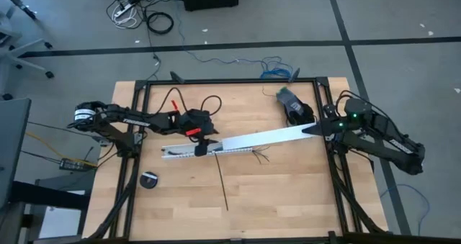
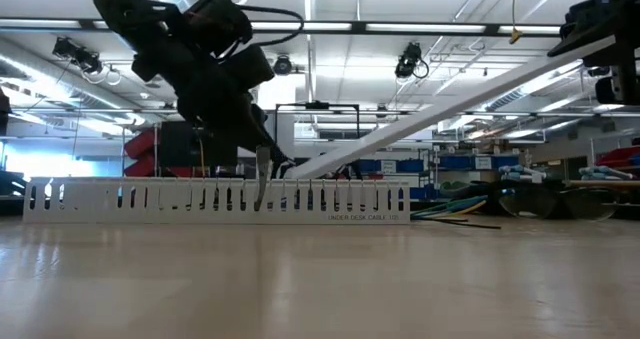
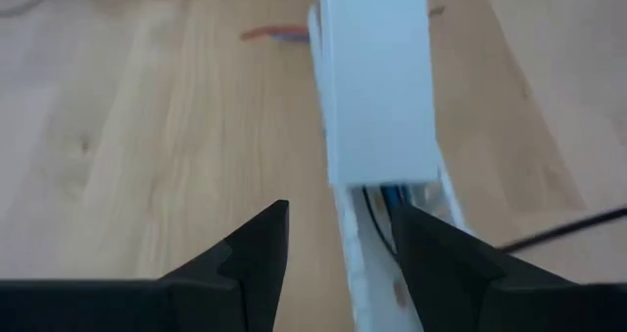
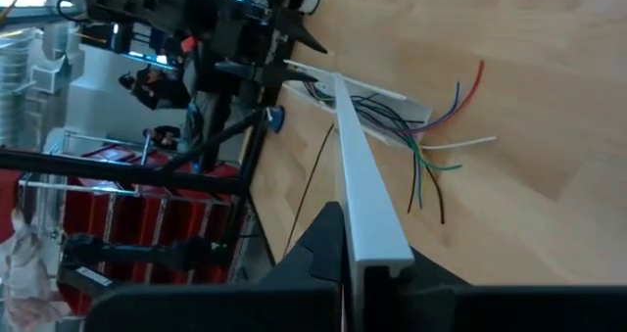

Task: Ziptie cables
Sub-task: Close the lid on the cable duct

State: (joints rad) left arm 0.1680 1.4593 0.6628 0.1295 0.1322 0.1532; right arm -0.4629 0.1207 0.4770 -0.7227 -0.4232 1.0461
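Note:
A long white slotted channel (image 1: pixel 184 151) lies on the table's left half. A white cover strip (image 1: pixel 266 137) slants from it up to my right gripper (image 1: pixel 315 128), which is shut on the strip's right end. The cables (image 4: pixel 431 141) run inside the channel (image 3: pixel 387 200) and fan out from it onto the wood (image 1: pixel 259 155). The ziptie (image 1: pixel 222 183), a thin black strip, sticks out from the channel toward the front edge, raised off the table. My left gripper (image 1: pixel 207 146) stands open over the channel, where the cover's lower end rests. My right gripper pinches the cover strip's right end (image 4: pixel 377 259) between its two fingers, which lie along the strip and come nearly level from the table's right. That end is lifted clear, and the far end (image 4: pixel 338 82) rests on the channel. My left gripper (image 3: pixel 338 229) straddles the channel's far wall; whether a finger (image 3: pixel 431 259) touches it, I cannot tell.
A small black roll (image 1: pixel 150 180) lies near the front left. A black and grey object (image 1: pixel 295 107) sits at the back right. Black frame rails (image 1: pixel 337 175) edge the table. Bare wood spreads across the front right.

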